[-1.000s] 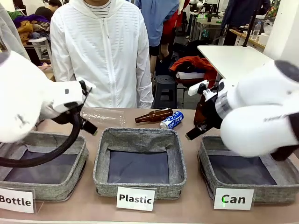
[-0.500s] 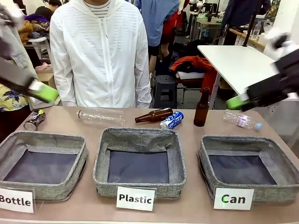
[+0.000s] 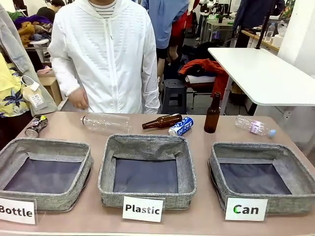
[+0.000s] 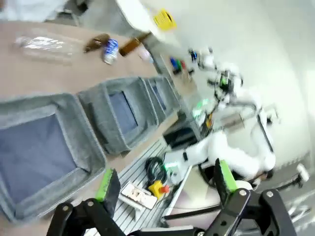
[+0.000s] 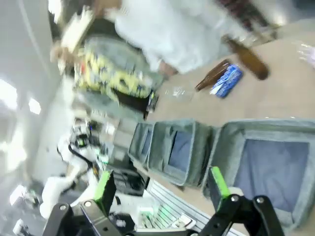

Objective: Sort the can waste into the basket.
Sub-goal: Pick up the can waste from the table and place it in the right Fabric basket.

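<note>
Nearest, on the right, stands the square grey fabric basket [image 3: 248, 146], soft-walled and dark-lined. Beyond it a smooth blue-and-white can [image 3: 180, 126] lies mid-table, and a crushed dark can [image 3: 36, 126] far left. The left gripper [image 4: 165, 179] and right gripper [image 5: 161, 186] are both spread wide, holding nothing.

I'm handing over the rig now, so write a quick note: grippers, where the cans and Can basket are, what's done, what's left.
Left gripper: open, empty. Right gripper: open, empty.
Blue and white can: lying on the table behind the Plastic basket, beside a lying brown bottle.
Crushed can: far left, behind the Bottle basket.
Can basket: front right, no can in it.
Done: nothing. Left: both cans into the Can basket.
</note>
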`<state>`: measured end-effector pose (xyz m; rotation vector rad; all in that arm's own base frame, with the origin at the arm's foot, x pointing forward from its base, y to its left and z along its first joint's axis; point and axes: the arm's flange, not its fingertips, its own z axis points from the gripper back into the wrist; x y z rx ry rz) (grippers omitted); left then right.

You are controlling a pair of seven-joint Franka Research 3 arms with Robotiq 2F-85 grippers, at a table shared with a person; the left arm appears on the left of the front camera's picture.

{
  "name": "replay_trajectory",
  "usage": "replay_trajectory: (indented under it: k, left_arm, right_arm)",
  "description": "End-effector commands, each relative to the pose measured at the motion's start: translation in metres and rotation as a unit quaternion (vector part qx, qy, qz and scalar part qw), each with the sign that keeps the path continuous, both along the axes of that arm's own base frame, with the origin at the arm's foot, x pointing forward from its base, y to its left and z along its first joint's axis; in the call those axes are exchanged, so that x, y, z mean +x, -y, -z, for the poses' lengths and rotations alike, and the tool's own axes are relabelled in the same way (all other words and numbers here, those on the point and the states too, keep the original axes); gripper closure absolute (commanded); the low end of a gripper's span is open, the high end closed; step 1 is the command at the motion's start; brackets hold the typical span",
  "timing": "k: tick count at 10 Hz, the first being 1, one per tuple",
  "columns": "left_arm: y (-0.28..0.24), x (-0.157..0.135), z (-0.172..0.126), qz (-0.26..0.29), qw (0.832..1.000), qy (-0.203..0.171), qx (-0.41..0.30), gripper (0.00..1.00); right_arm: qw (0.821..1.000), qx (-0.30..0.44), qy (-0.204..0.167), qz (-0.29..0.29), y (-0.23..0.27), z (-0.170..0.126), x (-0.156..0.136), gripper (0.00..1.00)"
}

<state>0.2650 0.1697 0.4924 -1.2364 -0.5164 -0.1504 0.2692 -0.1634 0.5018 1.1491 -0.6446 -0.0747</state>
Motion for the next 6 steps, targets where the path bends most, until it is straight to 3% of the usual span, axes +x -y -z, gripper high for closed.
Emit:
replay_trajectory:
  k: [1,2,3,4,5,6]
  left_arm:
    - [-0.006,0.021,0.016,-0.079,0.993,-0.055,-0.062,0.0]
    - [-0.021,0.02,0.024,-0.143,0.985,-0.064,-0.072,0.0]
    - [-0.008,0.019,0.02,-0.206,0.975,-0.064,-0.049,0.0]
    - [0.008,0.028,0.021,-0.243,0.967,-0.074,0.016,0.0]
    - [-0.039,0.017,0.039,-0.153,0.983,-0.081,-0.064,0.0]
    - [-0.039,0.017,0.039,-0.153,0.983,-0.081,-0.064,0.0]
  right_arm:
    - [0.998,0.032,-0.017,0.055,-0.006,0.037,-0.01,0.0]
    - [0.993,0.04,-0.048,0.105,0.006,0.048,-0.006,0.0]
    - [0.978,-0.003,-0.094,0.185,0.009,0.053,0.0,0.0]
    - [0.996,0.034,-0.043,0.073,0.036,0.03,-0.003,0.0]
    - [0.996,0.034,-0.043,0.073,0.036,0.03,-0.003,0.0]
    - [0.996,0.034,-0.043,0.073,0.036,0.03,-0.003,0.0]
